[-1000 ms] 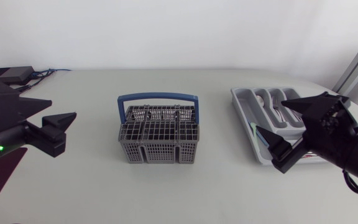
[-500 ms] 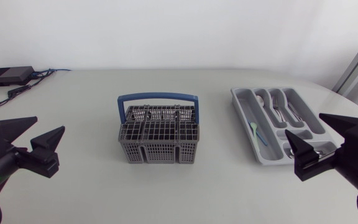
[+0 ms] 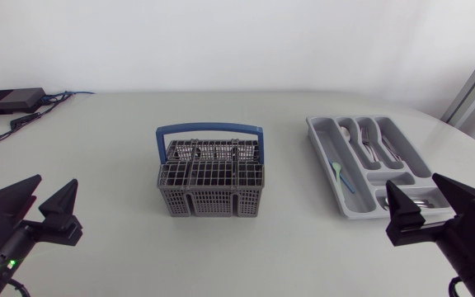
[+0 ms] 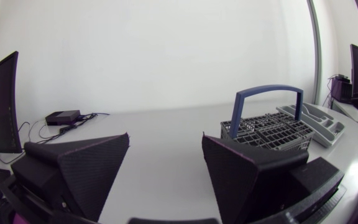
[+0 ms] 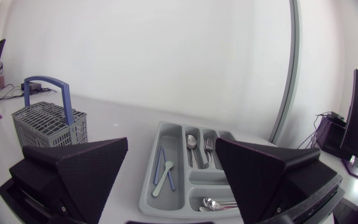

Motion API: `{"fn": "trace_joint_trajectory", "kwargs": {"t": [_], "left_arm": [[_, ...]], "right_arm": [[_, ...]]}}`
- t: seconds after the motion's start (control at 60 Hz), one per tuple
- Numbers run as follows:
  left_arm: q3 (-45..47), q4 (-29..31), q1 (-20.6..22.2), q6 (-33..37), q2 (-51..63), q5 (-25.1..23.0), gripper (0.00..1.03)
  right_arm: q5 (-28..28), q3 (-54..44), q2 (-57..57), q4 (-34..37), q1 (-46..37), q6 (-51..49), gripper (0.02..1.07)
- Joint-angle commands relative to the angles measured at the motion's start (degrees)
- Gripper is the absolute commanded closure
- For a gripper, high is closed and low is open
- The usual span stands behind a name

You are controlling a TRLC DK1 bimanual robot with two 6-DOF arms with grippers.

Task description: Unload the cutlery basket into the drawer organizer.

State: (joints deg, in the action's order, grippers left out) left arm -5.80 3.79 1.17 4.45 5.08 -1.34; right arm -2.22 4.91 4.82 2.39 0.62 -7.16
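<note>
On the tabletop (image 3: 122, 148), the cutlery basket (image 3: 210, 177) stands well to the right of my left pincer (image 3: 58, 180), apparently emptied. The drawer organizer (image 3: 324, 153), just ahead of my right pincer (image 3: 412, 181), holds the cutlery (image 3: 369, 140). Both pincers gape wide, empty and parked clear, the work seemingly done.

Basket (image 3: 210, 177) mid-counter (image 3: 287, 239). Organizer (image 3: 330, 169) at its 3 o'clock, well apart, cutlery (image 3: 369, 140) in it. Left gripper (image 3: 56, 183) at basket's 8 o'clock; right gripper (image 3: 411, 181) at organizer's 5 o'clock.
</note>
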Motion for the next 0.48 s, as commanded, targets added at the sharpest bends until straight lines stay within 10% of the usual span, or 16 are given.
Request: {"fn": "trace_joint_trajectory", "kwargs": {"t": [0.0,0.467], "left_arm": [[3.42,-2.22,-0.76,-3.02,-2.67,0.76,0.04],[5.8,-3.79,-1.17,-4.45,-5.08,1.34,0.04]], "right_arm": [[1.24,-2.99,-2.54,-1.59,-0.47,4.73,0.06],[2.22,-4.91,-4.82,-2.39,-0.62,7.16,0.06]]}}
